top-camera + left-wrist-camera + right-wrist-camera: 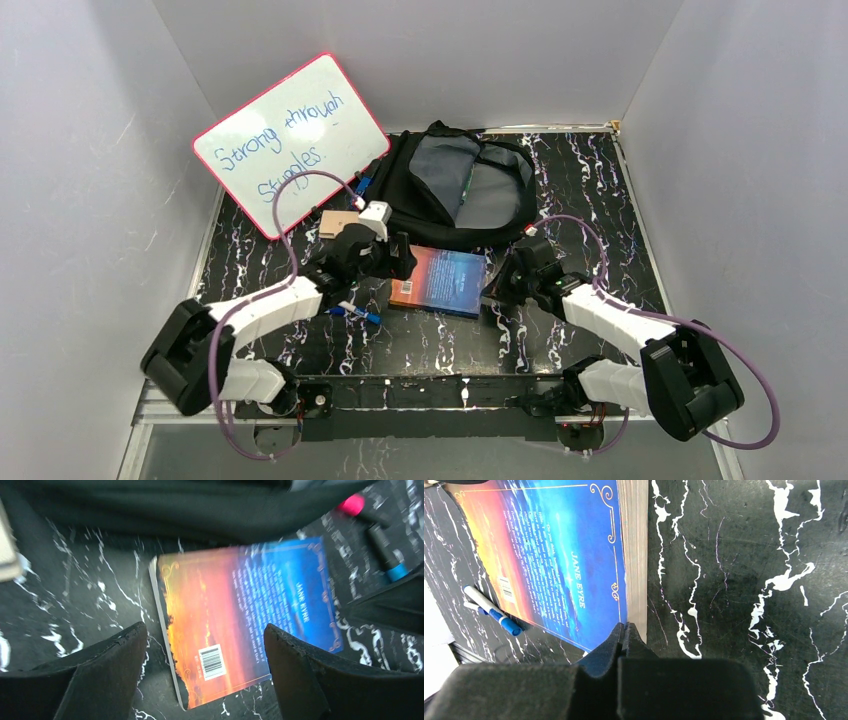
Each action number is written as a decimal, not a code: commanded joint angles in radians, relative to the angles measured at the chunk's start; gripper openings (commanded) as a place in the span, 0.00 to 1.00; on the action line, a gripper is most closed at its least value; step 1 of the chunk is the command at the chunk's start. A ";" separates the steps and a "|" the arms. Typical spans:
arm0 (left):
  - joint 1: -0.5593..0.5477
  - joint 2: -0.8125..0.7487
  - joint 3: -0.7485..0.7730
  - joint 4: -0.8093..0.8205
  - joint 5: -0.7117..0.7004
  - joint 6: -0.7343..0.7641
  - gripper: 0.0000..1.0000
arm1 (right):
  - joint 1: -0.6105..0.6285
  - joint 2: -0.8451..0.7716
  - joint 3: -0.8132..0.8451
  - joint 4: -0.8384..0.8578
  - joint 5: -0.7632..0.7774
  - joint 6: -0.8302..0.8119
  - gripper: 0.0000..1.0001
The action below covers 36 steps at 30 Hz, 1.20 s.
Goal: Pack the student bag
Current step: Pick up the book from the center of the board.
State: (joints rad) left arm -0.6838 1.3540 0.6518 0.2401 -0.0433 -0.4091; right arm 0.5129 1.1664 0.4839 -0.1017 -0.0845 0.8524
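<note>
Lying open, student bag point(470, 185) shows grey lining; book point(440, 281) outside, just beside.

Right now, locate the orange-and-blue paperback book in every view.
Top external: book mid-table, in front of the black fabric backpack.
Left wrist: book centre frame, between the left gripper's open fingers.
Right wrist: book upper left, above the shut right gripper.
Shared landmark: black white-veined tabletop.

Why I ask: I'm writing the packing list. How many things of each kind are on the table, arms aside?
Student bag: 1
Whiteboard: 1
Book: 1
Tan flat piece: 1
Pens and markers: 3 seen (blue-capped pen, pink-tipped marker, blue-tipped marker)
Total: 7; more may be hidden.
</note>
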 commanded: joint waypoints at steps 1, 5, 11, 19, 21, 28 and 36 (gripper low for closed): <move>-0.002 -0.118 -0.058 0.066 -0.072 0.061 0.84 | 0.005 -0.014 0.050 -0.010 0.024 -0.012 0.00; -0.002 -0.097 -0.081 0.090 -0.018 0.023 0.84 | 0.003 -0.018 0.056 -0.015 0.072 -0.028 0.30; -0.002 -0.007 -0.109 0.190 0.102 -0.037 0.84 | -0.014 0.000 0.099 0.010 0.079 -0.071 0.61; -0.003 0.104 -0.090 0.259 0.159 -0.066 0.84 | -0.049 0.121 0.140 0.061 0.045 -0.093 0.69; -0.003 0.128 -0.077 0.263 0.178 -0.073 0.83 | -0.057 0.155 0.141 0.089 0.033 -0.094 0.68; -0.003 0.183 -0.068 0.302 0.244 -0.085 0.83 | -0.074 0.273 0.180 0.164 -0.035 -0.132 0.64; -0.008 0.227 -0.049 0.308 0.283 -0.062 0.82 | -0.073 0.308 0.163 0.183 -0.116 -0.144 0.26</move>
State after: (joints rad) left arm -0.6758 1.5623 0.5716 0.5190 0.1493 -0.4717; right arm 0.4179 1.4590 0.6399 0.0208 -0.1123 0.7216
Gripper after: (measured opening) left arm 0.828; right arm 0.404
